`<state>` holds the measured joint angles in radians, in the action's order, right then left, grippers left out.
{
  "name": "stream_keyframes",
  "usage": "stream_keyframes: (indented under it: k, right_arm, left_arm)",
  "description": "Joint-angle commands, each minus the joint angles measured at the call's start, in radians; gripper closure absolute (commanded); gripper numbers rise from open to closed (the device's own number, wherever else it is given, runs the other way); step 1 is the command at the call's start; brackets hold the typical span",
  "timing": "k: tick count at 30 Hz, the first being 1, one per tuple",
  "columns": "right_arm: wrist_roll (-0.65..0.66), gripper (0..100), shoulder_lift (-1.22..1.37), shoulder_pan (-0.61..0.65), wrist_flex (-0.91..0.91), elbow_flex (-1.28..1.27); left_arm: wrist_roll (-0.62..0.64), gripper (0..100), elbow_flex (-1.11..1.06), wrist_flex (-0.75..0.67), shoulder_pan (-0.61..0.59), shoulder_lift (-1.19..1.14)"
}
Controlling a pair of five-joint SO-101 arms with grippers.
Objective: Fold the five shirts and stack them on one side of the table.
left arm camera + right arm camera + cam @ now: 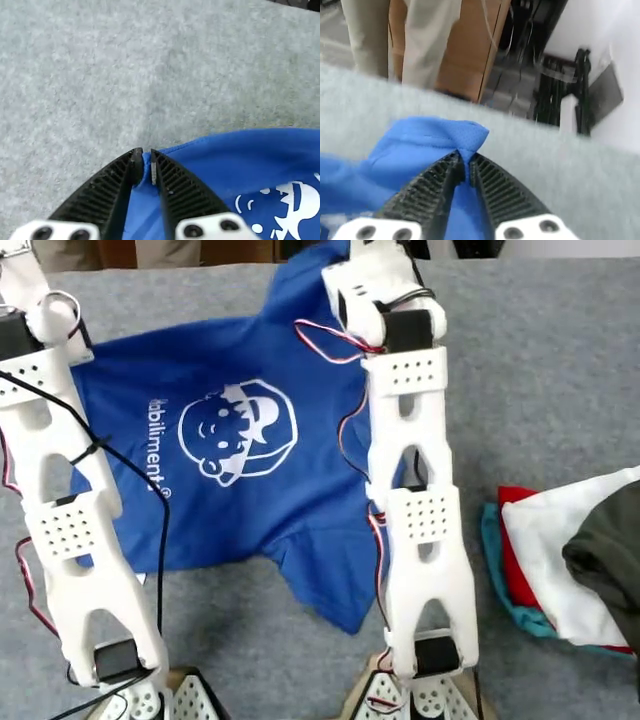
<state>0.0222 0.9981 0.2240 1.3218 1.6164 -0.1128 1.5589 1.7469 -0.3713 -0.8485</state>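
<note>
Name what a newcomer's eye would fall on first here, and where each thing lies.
A blue shirt with a white face print lies spread across the grey table. The left gripper and the right gripper each pinch its edge. A pile of shirts sits at the table edge beside the right arm.

We are looking at a table covered in grey felt, evenly lit. Beyond its far edge we are seeing a brown wooden cabinet standing on a dark grey floor. Beside the cabinet we are making out black cables hanging near a white wall, with a grey panel leaning against that wall.
</note>
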Motion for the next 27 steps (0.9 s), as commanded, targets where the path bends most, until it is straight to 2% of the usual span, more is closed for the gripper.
stream_keyframes:
  k: [1, 7, 11, 19, 23, 27]
  right_arm:
    - [0.009, 99.4, -0.133, 0.008, 0.201, 0.051]
    - [0.009, 99.4, -0.236, 0.028, 0.451, 0.05]
    - [0.003, 99.4, -0.252, 0.022, 0.465, 0.05]
    - [0.0, 99.5, -0.272, 0.021, 0.47, 0.042]
    - [-0.028, 99.5, -0.369, 0.019, 0.47, -0.116]
    - [-0.043, 99.5, -0.555, 0.028, 0.466, -0.449]
  left_arm:
    - [-0.011, 98, 0.041, 0.014, -0.023, 0.024]
    - [-0.018, 98, -0.097, 0.017, -0.054, 0.03]
    - [-0.02, 98, -0.315, 0.017, -0.051, 0.114]
    - [-0.028, 98, -0.844, 0.012, -0.029, 0.444]
    - [-0.057, 98, -1.03, 0.011, -0.037, 0.55]
    - [-0.083, 98, -1.155, -0.011, -0.041, 0.611]
